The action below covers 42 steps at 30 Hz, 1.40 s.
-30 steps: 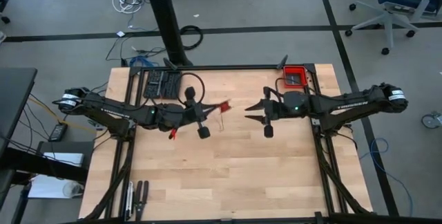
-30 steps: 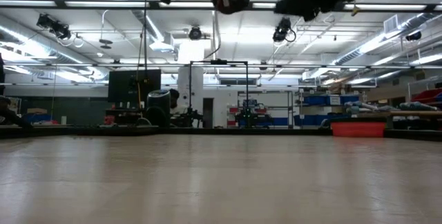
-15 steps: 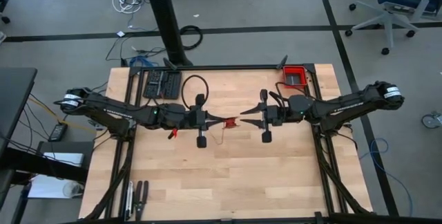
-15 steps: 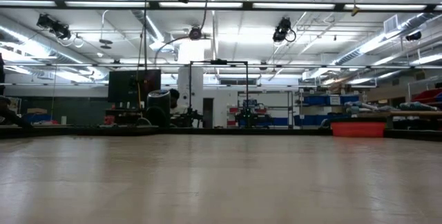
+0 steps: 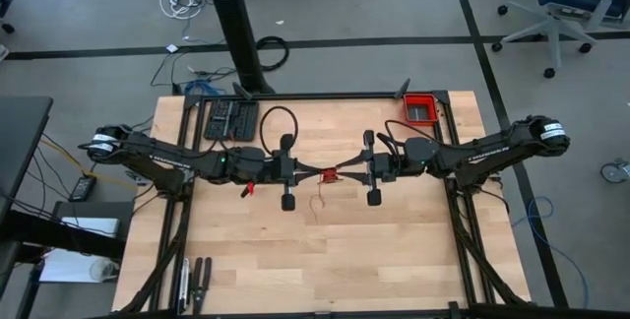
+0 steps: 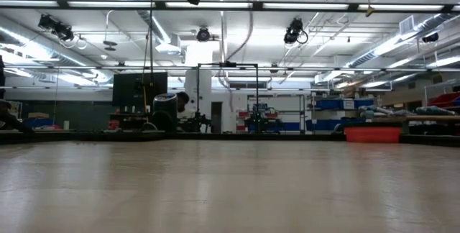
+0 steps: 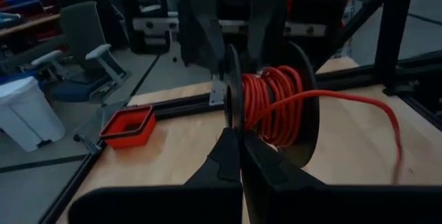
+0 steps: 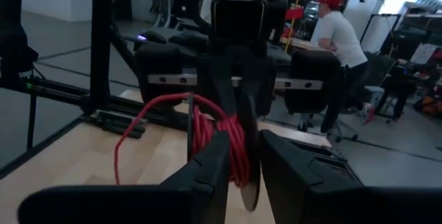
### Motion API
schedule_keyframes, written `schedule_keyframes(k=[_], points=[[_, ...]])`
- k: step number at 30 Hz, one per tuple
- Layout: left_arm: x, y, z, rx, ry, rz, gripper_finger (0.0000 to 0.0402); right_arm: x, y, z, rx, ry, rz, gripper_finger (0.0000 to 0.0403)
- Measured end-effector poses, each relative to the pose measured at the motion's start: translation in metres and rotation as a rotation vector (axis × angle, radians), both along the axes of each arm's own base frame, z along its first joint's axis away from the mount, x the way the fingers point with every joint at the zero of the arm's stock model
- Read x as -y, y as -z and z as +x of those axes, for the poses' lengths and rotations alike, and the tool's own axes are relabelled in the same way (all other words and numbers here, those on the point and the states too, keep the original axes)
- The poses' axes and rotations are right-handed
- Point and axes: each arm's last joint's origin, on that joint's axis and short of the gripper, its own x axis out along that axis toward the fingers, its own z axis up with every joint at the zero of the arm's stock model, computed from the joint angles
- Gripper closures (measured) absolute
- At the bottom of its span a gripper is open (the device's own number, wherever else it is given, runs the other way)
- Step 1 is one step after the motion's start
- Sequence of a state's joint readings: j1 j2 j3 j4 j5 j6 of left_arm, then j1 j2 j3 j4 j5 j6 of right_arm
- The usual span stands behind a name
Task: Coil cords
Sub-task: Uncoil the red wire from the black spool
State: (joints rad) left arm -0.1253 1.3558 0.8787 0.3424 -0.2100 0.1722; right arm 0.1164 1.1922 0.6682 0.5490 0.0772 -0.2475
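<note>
1. The wooden table [image 5: 325, 250] spans the middle of the high view inside a dark frame; every place below is given from its centre.
2. The left arm [image 5: 167, 161] reaches in from the table's left edge toward the centre, raised above the wood.
3. The right arm [image 5: 492, 150] reaches in from the right edge and meets the other arm head-on over the centre.
4. A red bin [image 5: 420, 110] sits at the far right corner, well apart from the centre.
5. The left arm's own black cable loops above the wood toward the far side, left of the centre, just beside a dark tray [image 5: 229, 120] near the far left corner.
6. The left gripper [image 5: 313, 171] hovers just left of the centre; its fingers are pressed together on the thin flange of a dark spool [image 7: 304, 113], as its wrist view shows.
7. The right gripper [image 5: 345, 172] hovers just right of the centre; its fingers [image 8: 207, 169] straddle the spool's other flange with a small gap, and whether they clamp it cannot be told.
8. The cords [image 5: 329, 174], one thin red strand, are wound on the spool between the two grippers, above the table's centre; a loose tail [image 5: 317, 201] hangs down in a curl toward the near side.
9. In the right wrist view a person in a white shirt [image 8: 338, 34] stands in the room beyond the table.
</note>
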Motion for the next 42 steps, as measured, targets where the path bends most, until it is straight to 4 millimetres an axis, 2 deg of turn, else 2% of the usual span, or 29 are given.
schedule_keyframes(k=[6, 14, 22, 25, 29, 35, 42], points=[[-0.001, 0.000, 0.000, -0.005, -0.028, 0.009, 0.0402, 0.002, 0.003, 0.001, -0.021, 0.013, -0.004, 0.0394], [-0.002, 0.002, -0.001, -0.016, -0.075, -0.004, 0.0388, 0.004, 0.005, 0.002, -0.039, 0.034, 0.003, 0.0400], [-0.003, 0.003, -0.001, -0.026, -0.131, 0.022, 0.0282, 0.005, 0.007, 0.002, -0.058, 0.044, 0.004, 0.0401], [-0.003, 0.003, -0.001, -0.034, -0.132, 0.025, 0.0258, 0.004, 0.007, 0.002, -0.059, 0.043, 0.004, 0.0401], [-0.004, 0.003, -0.006, -0.067, -0.149, 0.035, 0.0251, 0.005, 0.004, -0.001, -0.057, 0.050, 0.004, 0.0402], [-0.005, -0.004, -0.016, -0.078, -0.169, 0.006, 0.0250, 0.008, -0.004, -0.015, -0.073, 0.127, -0.007, 0.0402], [-0.005, -0.003, -0.015, -0.073, -0.163, -0.054, 0.0250, 0.010, -0.013, -0.022, -0.029, 0.199, 0.008, 0.0403]])
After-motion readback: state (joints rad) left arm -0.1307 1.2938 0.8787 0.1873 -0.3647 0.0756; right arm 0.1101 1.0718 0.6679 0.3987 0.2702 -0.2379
